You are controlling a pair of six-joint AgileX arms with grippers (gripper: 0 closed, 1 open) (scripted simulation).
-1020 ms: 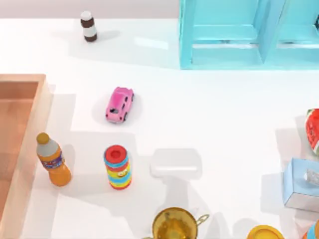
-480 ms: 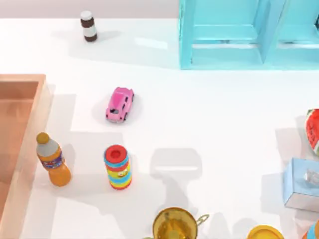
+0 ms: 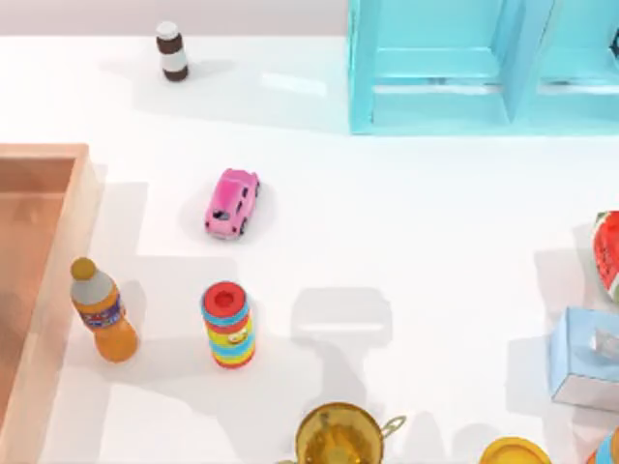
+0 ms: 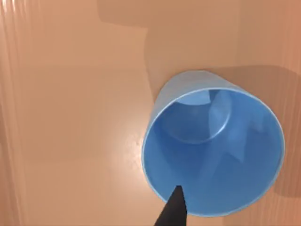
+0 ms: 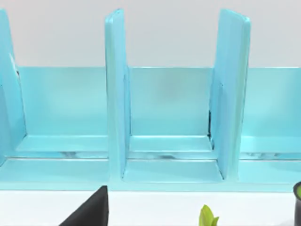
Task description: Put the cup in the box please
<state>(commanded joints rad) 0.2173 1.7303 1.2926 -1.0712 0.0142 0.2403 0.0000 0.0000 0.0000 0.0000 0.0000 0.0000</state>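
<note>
In the left wrist view the blue cup [image 4: 214,146] is seen from above, its mouth open toward the camera, over the orange-brown floor of the box [image 4: 70,117]. My left gripper [image 4: 174,209] shows as one dark tip pinched on the cup's near rim. The top view has the box [image 3: 82,208] at the table's left edge, with its light-wood rim and part of its floor showing. My right gripper [image 5: 89,214] is a dark corner in the right wrist view, facing the turquoise cabinet [image 5: 169,117].
On the table stand a pink toy car [image 3: 232,203], an orange juice bottle [image 3: 104,311] beside the box, a striped can with a red lid [image 3: 228,326], a golden trophy cup [image 3: 340,437], a small brown bottle [image 3: 173,51], a tissue box [image 3: 586,360] and the cabinet [image 3: 484,63].
The soft grey shadow on the table's middle shifts slightly. The objects on the table have not moved.
</note>
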